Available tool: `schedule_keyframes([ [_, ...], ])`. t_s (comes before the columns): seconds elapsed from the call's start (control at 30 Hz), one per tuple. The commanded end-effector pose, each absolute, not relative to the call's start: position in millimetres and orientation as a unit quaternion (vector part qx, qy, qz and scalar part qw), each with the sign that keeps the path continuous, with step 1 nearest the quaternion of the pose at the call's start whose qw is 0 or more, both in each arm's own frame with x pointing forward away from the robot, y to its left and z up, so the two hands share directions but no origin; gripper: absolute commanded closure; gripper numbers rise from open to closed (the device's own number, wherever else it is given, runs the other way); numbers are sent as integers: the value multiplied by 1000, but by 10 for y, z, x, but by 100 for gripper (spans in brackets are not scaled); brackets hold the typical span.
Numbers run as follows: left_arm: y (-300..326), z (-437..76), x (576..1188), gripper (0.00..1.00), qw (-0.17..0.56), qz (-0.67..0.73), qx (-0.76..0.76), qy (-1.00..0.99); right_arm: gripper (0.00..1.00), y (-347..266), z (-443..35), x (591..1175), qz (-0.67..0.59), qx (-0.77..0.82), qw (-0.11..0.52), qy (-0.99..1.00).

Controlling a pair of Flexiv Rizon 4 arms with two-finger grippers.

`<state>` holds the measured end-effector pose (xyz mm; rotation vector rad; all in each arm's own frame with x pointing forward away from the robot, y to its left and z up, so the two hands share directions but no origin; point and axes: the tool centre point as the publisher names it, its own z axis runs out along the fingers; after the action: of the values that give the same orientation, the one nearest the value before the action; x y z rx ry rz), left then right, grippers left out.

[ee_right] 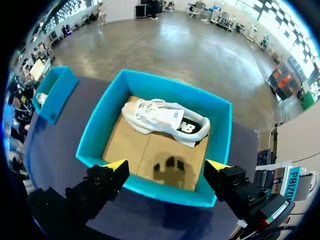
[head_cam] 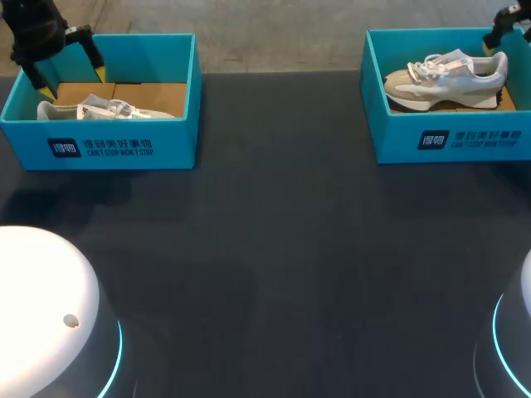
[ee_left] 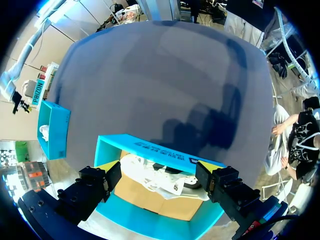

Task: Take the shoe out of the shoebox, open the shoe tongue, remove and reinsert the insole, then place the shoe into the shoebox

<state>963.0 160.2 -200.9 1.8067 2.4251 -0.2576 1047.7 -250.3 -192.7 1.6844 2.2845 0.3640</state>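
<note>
Hovering wide open, left jaws over left shoebox (head_cam: 116,148), right jaws over right shoebox (head_cam: 452,139), table (head_cam: 274,249) between.

The left end effector (ee_left: 155,169) and right end effector (ee_right: 166,166) are black, blocky, yellow-tipped; white domed bases (head_cam: 41,315) apparently carry cyan rings.

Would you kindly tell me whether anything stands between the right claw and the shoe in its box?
Nothing visible does: the right claw hangs open over the lidless box, and the shoe lies uncovered inside it.
</note>
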Motion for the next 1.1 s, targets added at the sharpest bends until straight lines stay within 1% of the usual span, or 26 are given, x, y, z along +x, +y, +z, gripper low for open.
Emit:
schedule_keyframes([
  [0.03, 1601, -2013, 9635, 0, 53, -84, 595, 798, 0, -2487, -1940, 10947, 105, 607, 121, 778],
  [0.3, 1601, -2013, 9635, 0, 53, -84, 595, 798, 0, -2534, -2052, 11289, 76, 658, 107, 742],
  [0.47, 1601, -2013, 9635, 0, 53, -84, 595, 798, 0, -2618, -2145, 11450, 62, 680, 86, 725],
  [0.67, 1601, -2013, 9635, 0, 53, -84, 595, 798, 0, -2720, -2309, 11490, 42, 696, 39, 716],
  [0.93, 1601, -2013, 9635, 0, 53, -84, 595, 798, 0, -2868, -2523, 11484, -1, 701, 26, 713],
  [1.1, 1601, -2013, 9635, 0, 53, -84, 595, 798, 0, -3000, -2672, 11490, -6, 716, 19, 698],
])
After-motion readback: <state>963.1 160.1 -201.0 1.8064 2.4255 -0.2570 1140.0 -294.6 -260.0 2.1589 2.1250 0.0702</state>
